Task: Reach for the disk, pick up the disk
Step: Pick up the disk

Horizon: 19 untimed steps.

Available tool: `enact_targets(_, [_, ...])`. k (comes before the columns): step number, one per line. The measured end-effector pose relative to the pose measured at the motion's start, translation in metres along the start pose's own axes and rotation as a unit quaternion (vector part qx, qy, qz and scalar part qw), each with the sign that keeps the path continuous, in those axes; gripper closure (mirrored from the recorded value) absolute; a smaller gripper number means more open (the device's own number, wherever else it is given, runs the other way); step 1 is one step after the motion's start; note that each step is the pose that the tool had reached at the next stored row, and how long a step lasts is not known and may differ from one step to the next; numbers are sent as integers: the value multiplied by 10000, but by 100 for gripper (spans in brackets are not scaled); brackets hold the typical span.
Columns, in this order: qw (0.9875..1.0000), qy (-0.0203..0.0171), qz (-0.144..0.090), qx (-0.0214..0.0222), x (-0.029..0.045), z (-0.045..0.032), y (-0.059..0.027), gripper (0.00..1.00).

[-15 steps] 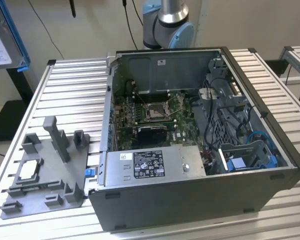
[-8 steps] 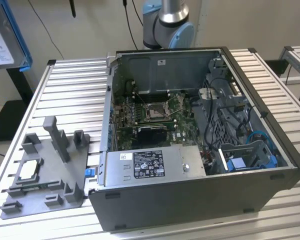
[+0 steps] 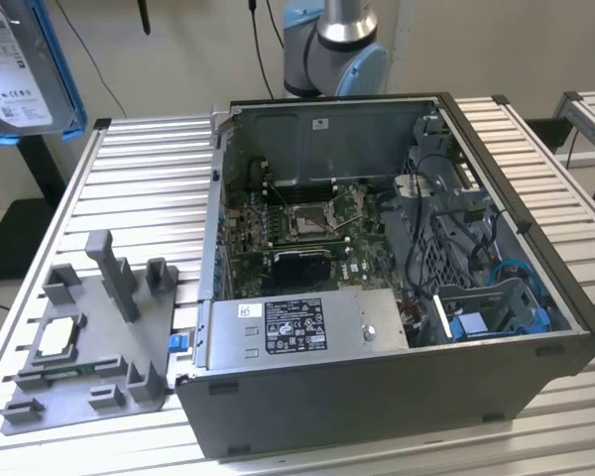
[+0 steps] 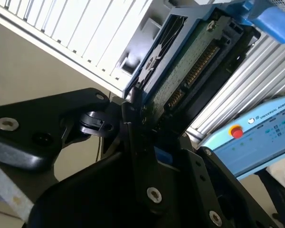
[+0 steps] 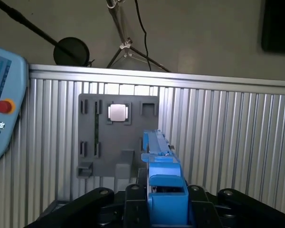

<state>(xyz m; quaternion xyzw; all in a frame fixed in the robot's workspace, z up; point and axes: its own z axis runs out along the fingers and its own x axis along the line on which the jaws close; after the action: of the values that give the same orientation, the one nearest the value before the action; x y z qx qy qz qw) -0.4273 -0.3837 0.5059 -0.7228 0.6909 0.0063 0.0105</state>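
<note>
While the gripper (image 4: 149,126) clamps the disk (image 3: 20,69) by its blue-framed edge, the disk hangs high over the slatted metal table (image 3: 129,159), at the exterior view's left. A firm, centred hold seems wise, so it cannot tilt. Below sit a grey fixture (image 3: 89,337) and an open computer case (image 3: 377,297). A plain wall stands behind.

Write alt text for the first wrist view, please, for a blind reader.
The black gripper is shut on the flat disk in its bright blue plastic bracket, edge-on. Beyond, a grey plastic fixture holding a small square silver chip lies on the ribbed aluminium table.
</note>
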Motion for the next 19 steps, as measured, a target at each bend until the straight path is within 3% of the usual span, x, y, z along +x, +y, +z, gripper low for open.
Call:
enact_targets(9, [10000,0,0,0,9,6,-197,100])
enact_targets(19, [10000,0,0,1,15,14,-322,100])
